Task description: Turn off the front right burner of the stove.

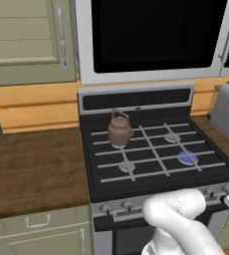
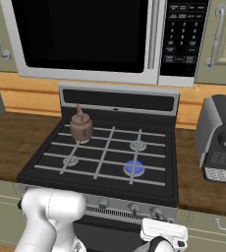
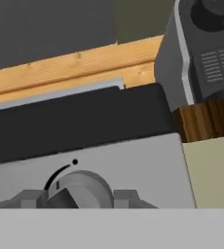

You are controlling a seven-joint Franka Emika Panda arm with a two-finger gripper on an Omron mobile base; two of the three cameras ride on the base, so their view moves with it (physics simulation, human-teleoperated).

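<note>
— So where's the knob [image 3: 79, 189] from the claw [image 3: 80, 200]?
— Dead ahead on the stove's [image 1: 159, 152] silver panel, between the fingertips [image 3: 30, 199], at its right end.
— Clamped on it?
— Can't tell; the tips flank it, contact is hidden.
— And the burner [image 1: 188, 158]?
— Front right, glowing blue under the grate bars.

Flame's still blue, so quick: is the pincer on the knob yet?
Pincer: open, fingertips either side of the knob; contact cannot be told.
</note>
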